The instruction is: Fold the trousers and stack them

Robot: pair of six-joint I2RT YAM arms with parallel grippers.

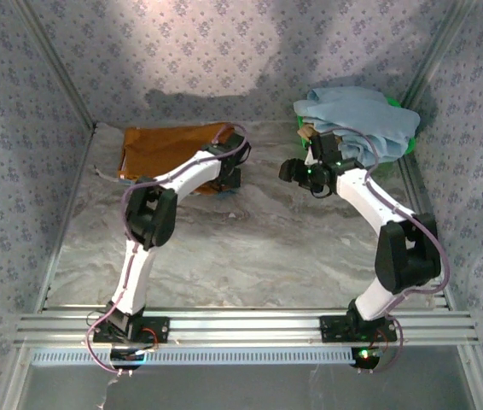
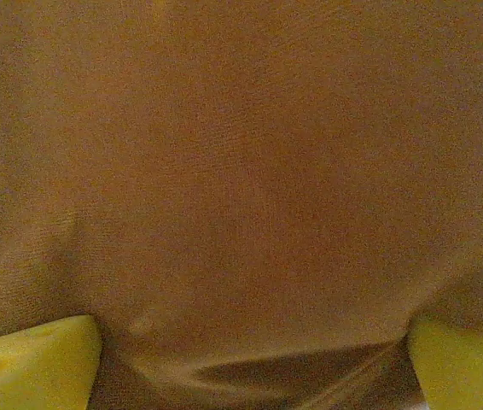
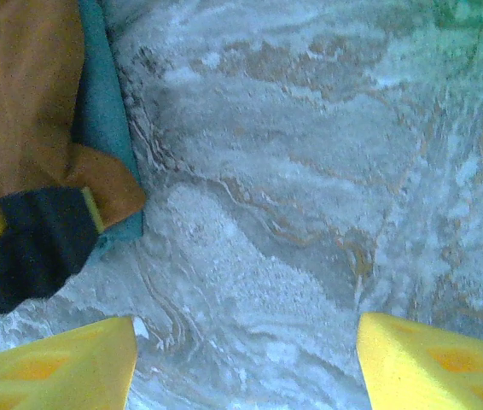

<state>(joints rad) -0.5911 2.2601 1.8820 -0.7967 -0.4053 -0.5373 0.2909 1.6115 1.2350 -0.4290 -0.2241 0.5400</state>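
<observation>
Trousers (image 1: 169, 147) lie folded at 11 o'clock on the table (image 1: 250, 248), atop a teal cloth (image 3: 105, 128). Left gripper (image 1: 229, 178), jaws spread, sits on their 3 o'clock edge; it should probably press flat and square the corners. Right gripper (image 1: 295, 170) hovers spread and empty. The top is marbled, the walls (image 1: 20, 128) patterned, with a blue garment (image 1: 361, 124) at 1 o'clock.

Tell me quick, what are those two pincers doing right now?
Left pincer: open, against the trousers.
Right pincer: open, empty, above the table.
</observation>
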